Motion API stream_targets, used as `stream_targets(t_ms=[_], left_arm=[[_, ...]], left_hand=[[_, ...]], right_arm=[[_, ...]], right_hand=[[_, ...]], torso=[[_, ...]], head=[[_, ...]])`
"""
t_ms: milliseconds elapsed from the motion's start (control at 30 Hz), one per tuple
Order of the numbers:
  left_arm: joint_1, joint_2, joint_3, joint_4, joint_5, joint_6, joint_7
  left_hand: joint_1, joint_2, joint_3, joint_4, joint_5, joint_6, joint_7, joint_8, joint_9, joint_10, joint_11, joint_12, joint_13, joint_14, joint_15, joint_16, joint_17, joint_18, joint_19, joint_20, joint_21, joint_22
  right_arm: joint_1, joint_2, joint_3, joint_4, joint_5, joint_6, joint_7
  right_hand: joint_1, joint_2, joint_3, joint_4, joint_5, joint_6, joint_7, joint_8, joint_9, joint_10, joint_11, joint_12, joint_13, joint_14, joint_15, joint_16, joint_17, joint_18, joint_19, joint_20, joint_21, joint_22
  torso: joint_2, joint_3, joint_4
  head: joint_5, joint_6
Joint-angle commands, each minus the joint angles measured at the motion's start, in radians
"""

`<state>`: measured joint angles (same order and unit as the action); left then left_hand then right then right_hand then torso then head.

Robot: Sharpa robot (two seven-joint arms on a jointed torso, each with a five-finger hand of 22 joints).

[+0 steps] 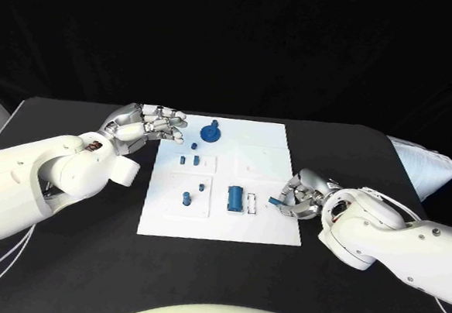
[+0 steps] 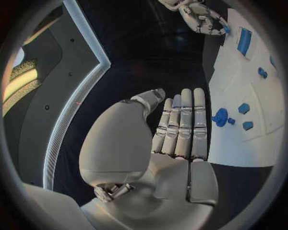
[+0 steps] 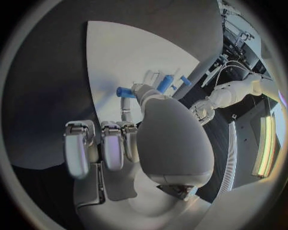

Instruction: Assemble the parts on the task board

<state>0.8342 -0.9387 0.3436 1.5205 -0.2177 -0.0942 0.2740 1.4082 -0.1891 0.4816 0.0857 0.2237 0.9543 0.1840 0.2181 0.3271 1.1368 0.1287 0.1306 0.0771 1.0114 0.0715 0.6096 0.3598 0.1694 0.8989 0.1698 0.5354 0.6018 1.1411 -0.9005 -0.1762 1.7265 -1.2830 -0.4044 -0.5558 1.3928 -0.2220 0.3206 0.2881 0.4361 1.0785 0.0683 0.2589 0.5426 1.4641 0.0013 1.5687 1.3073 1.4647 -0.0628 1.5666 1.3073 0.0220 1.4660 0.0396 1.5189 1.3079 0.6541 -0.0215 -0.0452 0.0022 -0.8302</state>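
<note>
Head view: right hand (image 1: pixel 302 195) pinched what looked like a small blue part (image 1: pixel 276 203) at the task board (image 1: pixel 227 180) edge, ready for insertion; left hand (image 1: pixel 146 124) hovered beside the board, fingers apart, empty.

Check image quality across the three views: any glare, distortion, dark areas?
Head view: evenly lit, task board bright but readable, black table swallows shadows. Left wrist view: fisheye bends the board edge, a yellow glow at the rim, left hand sharp. Right wrist view: right hand looms large, board edge curves.
</note>
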Motion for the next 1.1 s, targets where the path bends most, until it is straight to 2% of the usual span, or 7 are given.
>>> stream_targets(t_ms=[33, 267, 567, 633, 800, 1100], left_arm=[[-0.001, 0.002, 0.0, 0.003, 0.003, 0.017, 0.004], [-0.001, 0.002, 0.0, 0.004, 0.003, 0.018, 0.003], [-0.001, 0.003, 0.0, 0.004, 0.003, 0.021, 0.002], [-0.001, 0.003, 0.0, 0.004, 0.003, 0.022, 0.001], [-0.001, 0.002, 0.0, 0.005, 0.003, 0.024, -0.002], [-0.001, 0.001, 0.0, 0.005, 0.003, 0.031, -0.007]], left_hand=[[-0.006, 0.001, 0.0, 0.004, 0.0, -0.001, 0.005, -0.005, -0.001, 0.002, 0.002, -0.005, 0.001, 0.007, 0.002, -0.006, 0.002, 0.011, 0.007, 0.001, -0.003, -0.001], [-0.006, 0.001, 0.0, 0.004, 0.0, -0.001, 0.005, -0.005, -0.001, 0.002, 0.002, -0.005, 0.001, 0.007, 0.002, -0.006, 0.002, 0.011, 0.007, 0.001, -0.003, -0.001], [-0.006, 0.001, 0.0, 0.004, 0.0, -0.001, 0.005, -0.005, -0.001, 0.002, 0.002, -0.005, 0.001, 0.007, 0.002, -0.006, 0.002, 0.011, 0.007, 0.001, -0.003, -0.001], [-0.006, 0.001, 0.0, 0.004, 0.0, -0.001, 0.005, -0.005, -0.001, 0.002, 0.002, -0.005, 0.001, 0.007, 0.002, -0.006, 0.002, 0.011, 0.007, 0.001, -0.003, -0.001], [-0.005, 0.001, 0.0, 0.005, 0.0, -0.001, 0.005, -0.005, -0.001, 0.002, 0.002, -0.006, 0.001, 0.008, 0.002, -0.007, 0.004, 0.011, 0.009, 0.001, -0.006, -0.003], [-0.009, 0.002, -0.001, 0.009, -0.001, -0.001, 0.005, -0.006, -0.002, 0.001, 0.003, -0.006, 0.002, 0.008, 0.003, -0.009, 0.006, 0.011, 0.01, 0.002, -0.008, -0.005]], right_arm=[[0.005, 0.014, 0.0, 0.007, 0.065, -0.031, 0.0], [0.01, 0.06, 0.0, -0.018, 0.091, -0.033, 0.001], [0.003, 0.116, -0.001, -0.059, 0.115, 0.001, -0.002], [0.002, 0.123, -0.002, -0.064, 0.117, 0.007, -0.004], [-0.001, 0.137, -0.002, -0.075, 0.118, 0.021, -0.007], [-0.003, 0.146, -0.002, -0.083, 0.113, 0.042, -0.011]], right_hand=[[-0.022, 0.003, 0.008, 0.001, 0.0, 0.009, 0.0, 0.006, 0.002, 0.107, -0.008, 0.002, 0.264, 0.106, -0.007, 0.004, 0.263, -0.013, 0.095, -0.005, 0.004, 0.251], [-0.054, 0.005, 0.017, 0.001, -0.02, 0.013, -0.003, 0.01, 0.007, 0.107, -0.01, 0.002, 0.264, 0.106, -0.009, 0.004, 0.263, -0.014, 0.096, -0.006, 0.008, 0.252], [-0.074, 0.006, 0.02, 0.001, -0.024, 0.014, -0.004, 0.012, 0.008, 0.107, -0.011, 0.002, 0.264, 0.106, -0.009, 0.004, 0.263, -0.013, 0.095, -0.007, 0.003, 0.25], [-0.077, 0.005, 0.02, 0.001, -0.025, 0.014, -0.004, 0.012, 0.009, 0.107, -0.011, 0.002, 0.264, 0.106, -0.01, 0.004, 0.263, -0.013, 0.095, -0.007, 0.003, 0.25], [-0.1, 0.001, 0.019, 0.002, -0.029, 0.012, -0.003, 0.012, 0.009, 0.107, -0.011, 0.002, 0.264, 0.106, -0.009, 0.004, 0.263, -0.012, 0.094, -0.007, 0.001, 0.25], [-0.143, -0.001, 0.013, 0.003, -0.043, 0.013, -0.003, 0.013, 0.011, 0.107, -0.01, 0.002, 0.264, 0.106, -0.009, 0.004, 0.263, -0.012, 0.095, -0.007, 0.002, 0.25]], torso=[[0.001, -0.0006, 0.0007], [0.0, -0.0013, 0.0008], [0.001, -0.0008, 0.0007], [0.001, 0.0003, 0.0006], [0.0, -0.0008, -0.0005], [0.0, 0.0004, -0.0005]], head=[[-0.002, 0.0], [-0.003, -0.002], [-0.002, -0.005], [-0.001, -0.006], [-0.002, -0.007], [0.0, -0.012]])
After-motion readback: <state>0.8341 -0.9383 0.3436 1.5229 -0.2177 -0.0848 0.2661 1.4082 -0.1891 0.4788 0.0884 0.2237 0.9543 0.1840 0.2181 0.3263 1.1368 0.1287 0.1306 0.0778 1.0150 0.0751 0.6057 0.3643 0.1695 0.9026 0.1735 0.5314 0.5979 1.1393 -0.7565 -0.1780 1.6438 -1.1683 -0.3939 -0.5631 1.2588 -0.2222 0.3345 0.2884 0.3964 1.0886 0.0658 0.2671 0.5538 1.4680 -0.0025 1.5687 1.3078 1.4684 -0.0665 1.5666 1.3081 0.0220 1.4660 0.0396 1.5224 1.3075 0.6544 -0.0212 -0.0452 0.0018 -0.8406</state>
